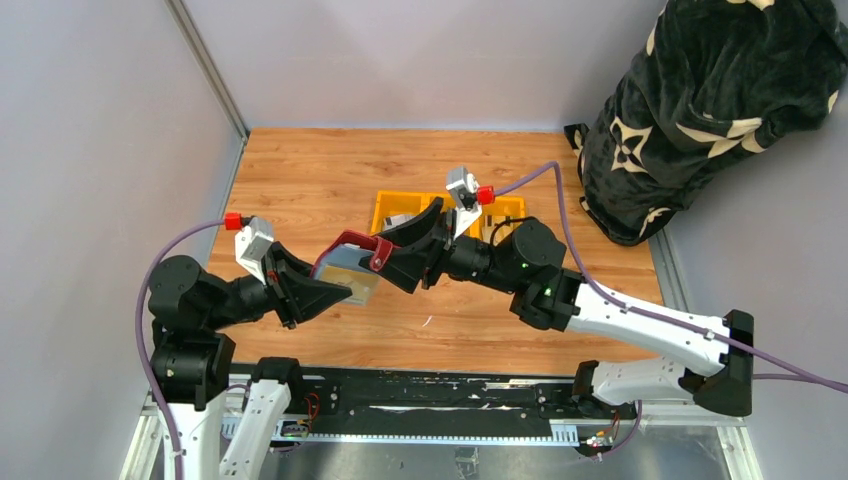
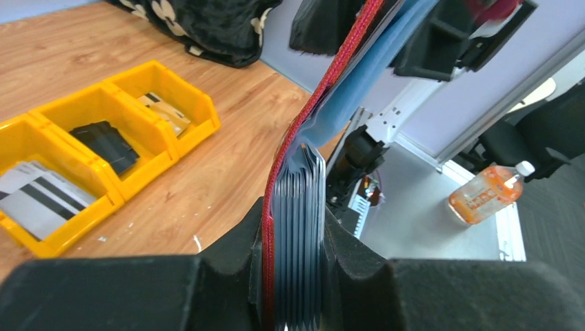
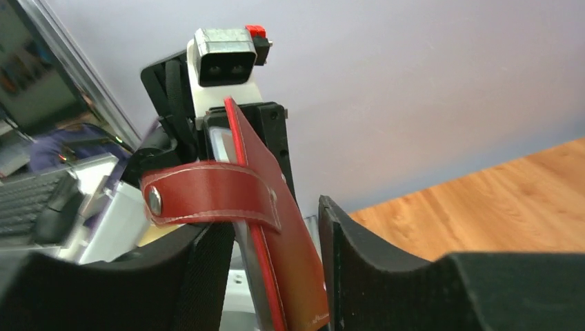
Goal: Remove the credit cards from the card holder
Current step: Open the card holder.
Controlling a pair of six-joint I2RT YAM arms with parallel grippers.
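The dark red card holder point(image 1: 345, 262) hangs in the air between both grippers, above the wooden table. My left gripper point(image 1: 312, 290) is shut on its stack of pale blue-grey sleeves point(image 2: 298, 227) and red cover point(image 2: 270, 227). My right gripper point(image 1: 400, 255) is open, with one finger on each side of the red cover point(image 3: 290, 241) and the snap tab point(image 3: 207, 196). A tan patch point(image 1: 360, 287) shows at the holder's lower edge. A white card with black stripes point(image 2: 34, 196) and a tan card point(image 2: 164, 110) lie in the yellow bin point(image 2: 131, 176).
The yellow three-part bin point(image 1: 388, 208) sits behind the grippers; its middle part holds a black folded item point(image 2: 107, 141). A black blanket bundle with cream pattern point(image 1: 700, 100) stands at the back right. Grey walls close the left and back. An orange bottle point(image 2: 486, 194) lies off the table.
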